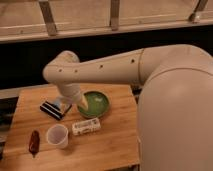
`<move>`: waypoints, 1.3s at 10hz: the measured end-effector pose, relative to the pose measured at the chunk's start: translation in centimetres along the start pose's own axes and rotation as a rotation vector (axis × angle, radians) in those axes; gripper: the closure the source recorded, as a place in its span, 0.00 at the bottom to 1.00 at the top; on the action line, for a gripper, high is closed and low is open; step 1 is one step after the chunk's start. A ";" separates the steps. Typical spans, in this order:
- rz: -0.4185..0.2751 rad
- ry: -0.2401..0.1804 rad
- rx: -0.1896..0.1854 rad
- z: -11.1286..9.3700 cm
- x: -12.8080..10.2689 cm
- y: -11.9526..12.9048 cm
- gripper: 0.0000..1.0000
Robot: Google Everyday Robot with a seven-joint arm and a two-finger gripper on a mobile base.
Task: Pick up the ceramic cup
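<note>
The ceramic cup (57,135) is small, plain white and handleless, and stands upright on the wooden table (115,142) near its front left. My gripper (75,101) hangs from the white arm above the table, between the dark packet and the green bowl, behind and to the right of the cup. It is apart from the cup.
A shallow green bowl (95,104) sits right of the gripper. A white box (86,127) lies just right of the cup. A dark striped packet (52,108) lies at the back left. A reddish-brown item (34,142) lies left of the cup. A dark wall and railing stand behind.
</note>
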 end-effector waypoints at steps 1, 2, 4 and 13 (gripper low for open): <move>-0.061 -0.019 0.000 -0.9 0.8 2.8 0.35; -0.117 -0.034 -0.003 -1.6 1.9 5.0 0.35; -0.191 -0.051 -0.011 -2.4 3.6 7.6 0.35; -0.176 -0.010 -0.115 7.2 1.6 3.3 0.35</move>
